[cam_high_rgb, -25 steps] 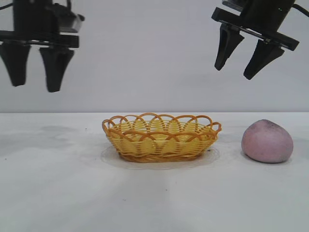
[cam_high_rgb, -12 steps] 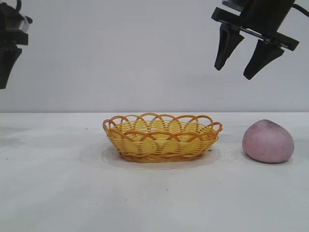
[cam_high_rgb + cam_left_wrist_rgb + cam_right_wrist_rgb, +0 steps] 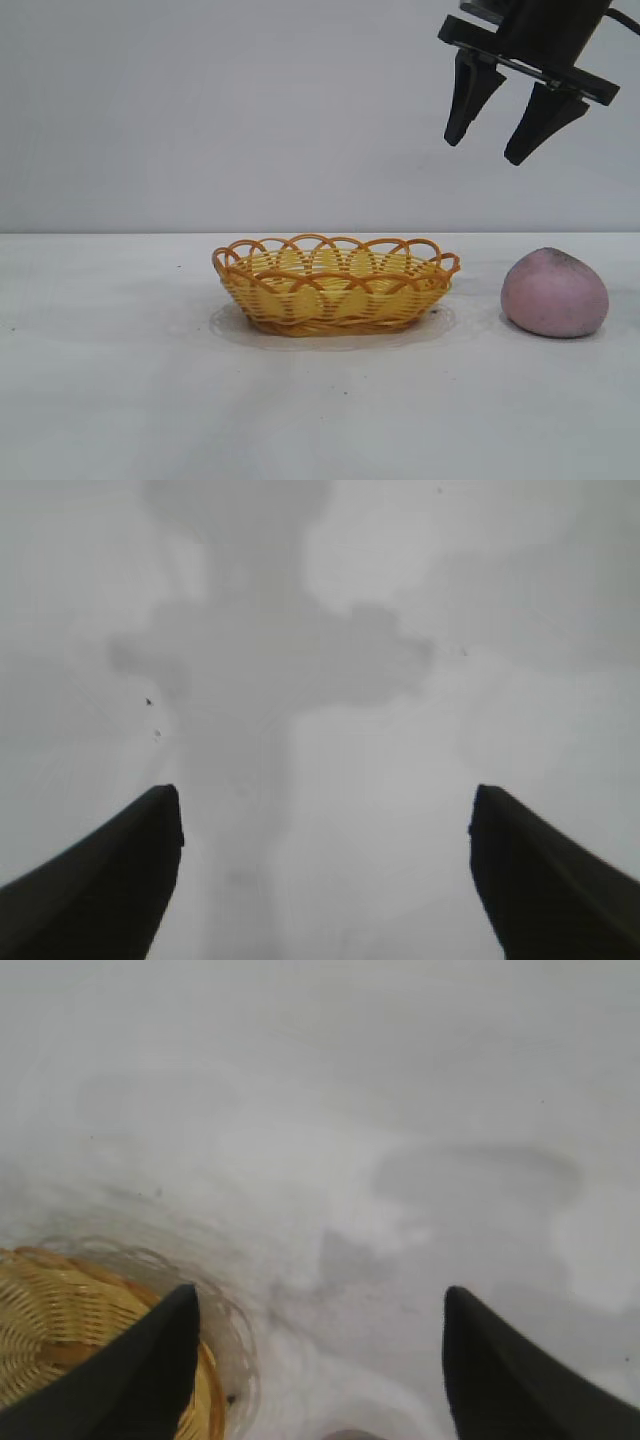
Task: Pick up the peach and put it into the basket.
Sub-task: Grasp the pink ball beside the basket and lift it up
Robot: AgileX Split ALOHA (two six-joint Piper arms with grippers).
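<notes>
Both my right pincer [image 3: 498, 142] and left pincer [image 3: 325, 880] hang released, peach [image 3: 554, 292] beside basket [image 3: 335, 283].

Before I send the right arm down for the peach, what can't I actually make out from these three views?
- Left gripper: outside the exterior view; only its open fingers show in the left wrist view.
- Dull pink-mauve rounded peach: its far side is hidden in the exterior view; the right wrist view barely catches it at the edge.
- Yellow woven wicker basket: floor screened by its near wall; cut by the right wrist view's edge.
- Right gripper: open, arm cut off above.
</notes>
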